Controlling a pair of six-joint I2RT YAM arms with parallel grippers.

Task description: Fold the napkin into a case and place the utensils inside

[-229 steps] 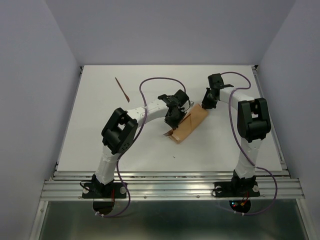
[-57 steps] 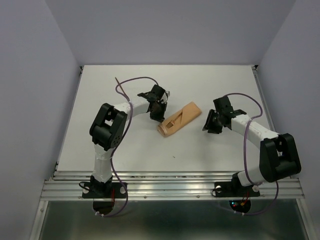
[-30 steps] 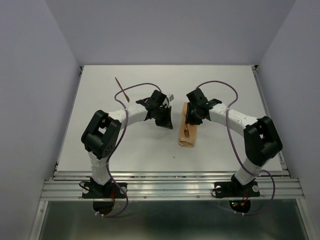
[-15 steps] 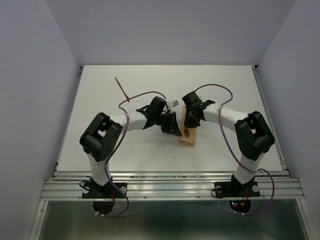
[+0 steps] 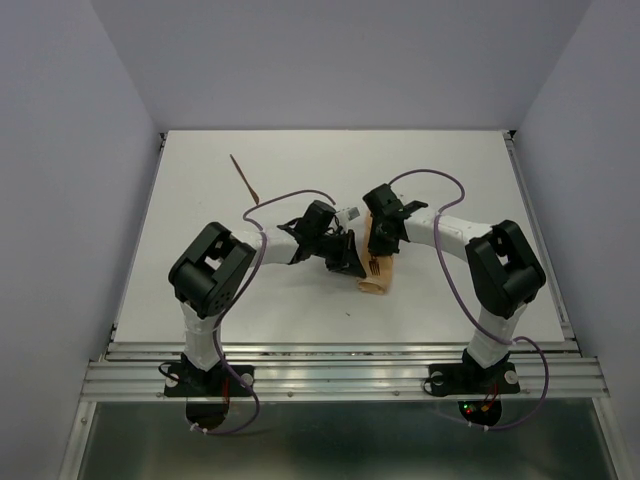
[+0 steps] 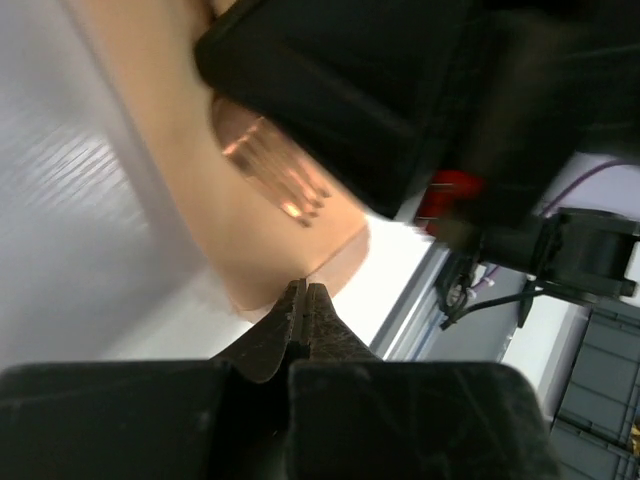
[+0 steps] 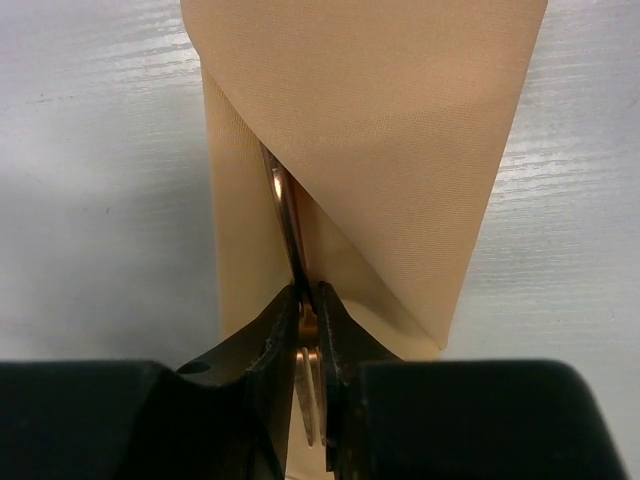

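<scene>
At the table's [image 5: 200, 290] 10 o'clock, the knife [image 5: 243, 178] is seen lying bare, well apart from everything else and not yet cased. Just left of centre, the left gripper [image 6: 305, 297] is found with its jaws pressed together on nothing. Its tips are poised just beside the near end of the case [image 5: 381, 284], at the case's 7 o'clock. Whether they touch the cloth cannot be told. The case is laid just right of centre, its length running 12 to 6 o'clock. The fork [image 5: 373, 266] is lodged in it, tines showing toward the 6 o'clock end. Nearer the case's 6 o'clock end, the right gripper [image 7: 305, 300] is clamped on the fork's neck just above the tines, short of where the stem runs under the diagonal flap.

The step in hand is judged to be seating the fork. It is best done if the stem is slid along the fold line and kept flat, so that the flap is not dragged open. The case should be pinned by the left tips meanwhile. One utensil is contained; one is outstanding.
</scene>
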